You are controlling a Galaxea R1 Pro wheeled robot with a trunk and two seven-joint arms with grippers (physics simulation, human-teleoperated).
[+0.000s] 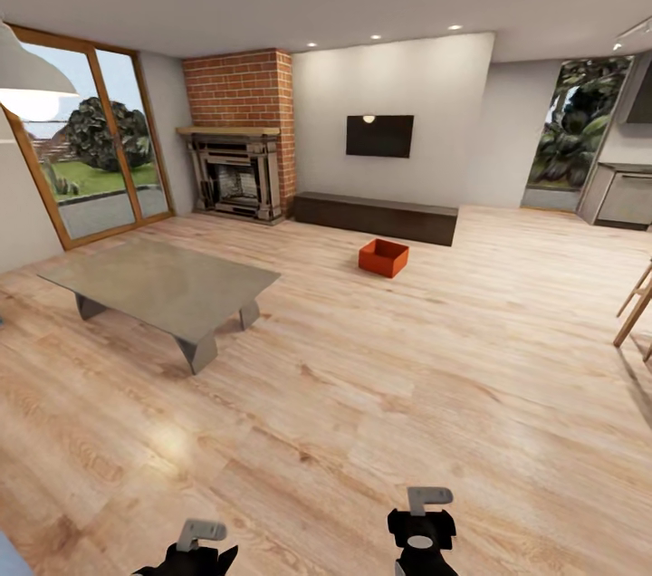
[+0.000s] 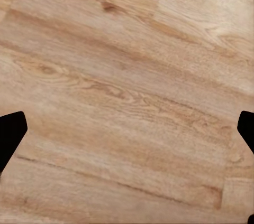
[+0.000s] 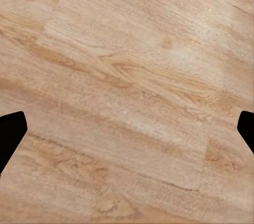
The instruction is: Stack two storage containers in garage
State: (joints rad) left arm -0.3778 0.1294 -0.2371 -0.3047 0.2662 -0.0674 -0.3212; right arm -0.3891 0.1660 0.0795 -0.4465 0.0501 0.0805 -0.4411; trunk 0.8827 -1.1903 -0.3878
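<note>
From my head camera I see only the tops of the left gripper (image 1: 195,549) and right gripper (image 1: 421,531); the frame's bottom edge cuts off the rest. The storage container (image 1: 383,257) is open at the top and shows me its inside. A wooden chair (image 1: 637,309) is clipped at the right edge.

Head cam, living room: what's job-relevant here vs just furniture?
Job:
- storage container, orange-red, on the wood-plank floor in front of the long dark cabinet
- left gripper, right gripper, both empty

Not the job:
- low grey table
- brick fireplace
- wall TV
</note>
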